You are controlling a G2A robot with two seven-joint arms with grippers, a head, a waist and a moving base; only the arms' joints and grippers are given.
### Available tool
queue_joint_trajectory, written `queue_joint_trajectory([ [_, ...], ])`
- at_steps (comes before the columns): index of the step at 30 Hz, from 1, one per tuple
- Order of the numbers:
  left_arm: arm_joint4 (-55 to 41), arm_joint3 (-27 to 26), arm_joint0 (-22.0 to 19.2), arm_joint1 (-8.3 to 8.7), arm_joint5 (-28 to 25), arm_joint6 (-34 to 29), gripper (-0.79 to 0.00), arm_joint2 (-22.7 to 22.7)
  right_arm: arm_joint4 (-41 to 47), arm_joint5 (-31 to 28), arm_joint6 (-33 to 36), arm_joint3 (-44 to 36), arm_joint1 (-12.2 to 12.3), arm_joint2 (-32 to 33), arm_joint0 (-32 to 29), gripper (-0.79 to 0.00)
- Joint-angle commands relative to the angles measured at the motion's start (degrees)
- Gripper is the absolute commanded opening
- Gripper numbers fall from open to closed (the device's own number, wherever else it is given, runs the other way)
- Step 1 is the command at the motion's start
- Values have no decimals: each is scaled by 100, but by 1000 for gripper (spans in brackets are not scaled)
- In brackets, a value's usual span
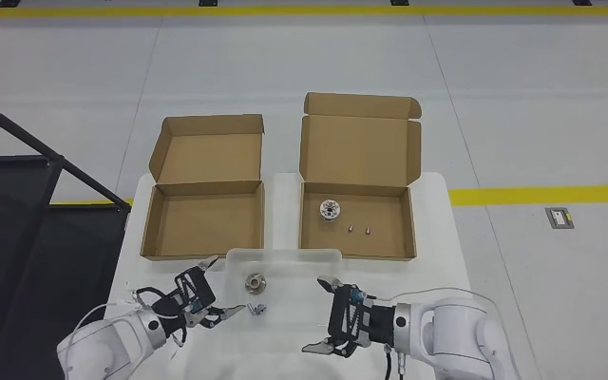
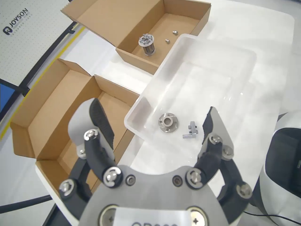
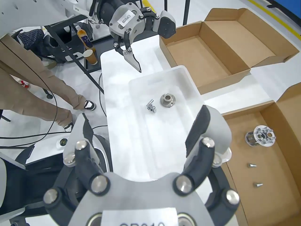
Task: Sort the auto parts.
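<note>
While open, right box: hub, two screws.

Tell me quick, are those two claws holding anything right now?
Left gripper: open, holding nothing, near the round grey metal flange in the clear plastic tray.
Right gripper: open, holding nothing.

Bright, even light from overhead washes the white surface nearly blank. The clear plastic tray carries small glints on its floor. Shadows inside the left brown cardboard box are soft. Both wrist views bend straight edges toward their corners.
</note>
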Motion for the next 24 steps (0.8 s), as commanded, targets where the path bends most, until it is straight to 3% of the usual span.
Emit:
queue_joint_trajectory([
  [1, -3, -2, 3, -1, 4, 2, 0, -3, 1, -5, -5, 1, -2, -1, 2, 0],
  [11, 34, 14, -21, 8, -172, -66, 0, 161, 1, -5, -5, 1, -2, -1, 2, 0],
  [16, 438, 275, -583, 71, -724, -682, 0, 572, -504, 332, -262, 145, 32, -97, 59, 0],
  [24, 871, 1085, -1670, 211, -724, -1273, 0, 1665, -1066, 777, -946, 289, 155, 491, -308, 0],
])
